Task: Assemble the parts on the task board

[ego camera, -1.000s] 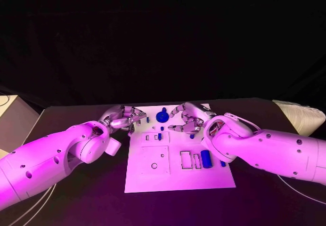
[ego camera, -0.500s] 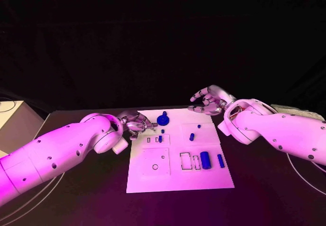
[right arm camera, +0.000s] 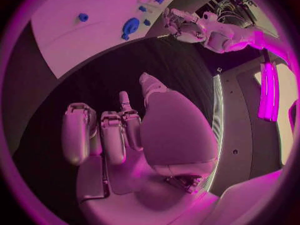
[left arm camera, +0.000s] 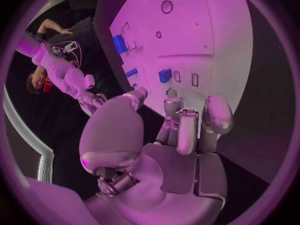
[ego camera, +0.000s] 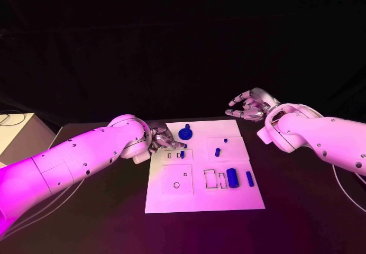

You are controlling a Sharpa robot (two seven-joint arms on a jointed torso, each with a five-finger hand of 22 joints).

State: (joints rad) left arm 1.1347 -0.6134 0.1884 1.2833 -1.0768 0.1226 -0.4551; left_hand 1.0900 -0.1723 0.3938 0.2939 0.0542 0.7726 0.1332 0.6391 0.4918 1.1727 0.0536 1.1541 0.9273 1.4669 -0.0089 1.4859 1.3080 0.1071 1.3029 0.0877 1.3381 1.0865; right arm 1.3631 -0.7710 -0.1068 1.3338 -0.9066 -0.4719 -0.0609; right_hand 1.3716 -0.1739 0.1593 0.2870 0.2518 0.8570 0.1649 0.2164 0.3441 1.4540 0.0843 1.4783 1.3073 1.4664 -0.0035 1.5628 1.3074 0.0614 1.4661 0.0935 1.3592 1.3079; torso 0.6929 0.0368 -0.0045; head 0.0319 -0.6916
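The white task board (ego camera: 202, 198) lies in the middle of the black table. Blue parts sit on it: a round knob piece (ego camera: 185, 133) near the far edge, four small pegs (ego camera: 217, 152), a thick cylinder (ego camera: 231, 178) and a thin bar (ego camera: 249, 179). My left hand (ego camera: 164, 140) hovers at the board's far left edge, fingers partly bent, holding nothing; its wrist view shows the fingers (left arm camera: 181, 130) reaching toward the board (left arm camera: 200, 30). My right hand (ego camera: 248, 106) is raised beyond the board's far right corner, fingers curled and empty (right arm camera: 125, 130).
Empty outlined slots (ego camera: 177, 179) mark the board's left and middle. A pale box (ego camera: 15, 132) stands off the table's left side. In the right wrist view the board (right arm camera: 75, 40) with the knob piece (right arm camera: 130, 26) lies well away from the hand.
My right hand has moved off the board's far part and drawn back to the far right. My left hand has edged further in over the board.
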